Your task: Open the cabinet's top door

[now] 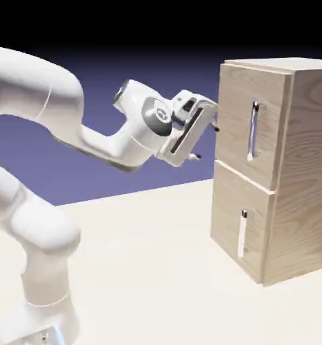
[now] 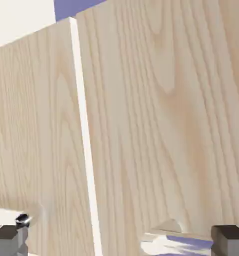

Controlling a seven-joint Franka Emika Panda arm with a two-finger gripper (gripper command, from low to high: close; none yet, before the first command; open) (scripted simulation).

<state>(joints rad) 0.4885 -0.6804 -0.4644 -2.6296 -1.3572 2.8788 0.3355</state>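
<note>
So right now the gripper (image 1: 206,141) is hanging in the air just off the left edge of the cabinet (image 1: 305,168), at about the height of the top door (image 1: 251,131), right around the seam where the 2 doors meet. Its fingers are spread wide with nothing between them, so it's released and empty. The hand is tilted, with one dark fingertip up near the top door's edge and the other lower down by the seam. Whether the upper tip is actually touching the wood, I can't tell from the exterior view.

That top door looks closed, sitting flush with the cabinet front. Its long white handle (image 1: 253,131) runs vertically toward the exterior view's right side of the panel, well apart from the fingers. The lower door (image 1: 241,226) is shut too, with a shorter white handle (image 1: 243,234) below.

The hand view is mostly filled with light wood grain, rolled over sideways. A pale seam (image 2: 85,145) cuts through it between 2 panels. The 2 grey fingertips (image 2: 230,239) show at the bottom corners, far apart. A bit of shiny handle (image 2: 169,240) peeks in near the right one, and the end of another (image 2: 22,219) near the left one.

The cabinet stands on the pale table (image 1: 143,256).
</note>
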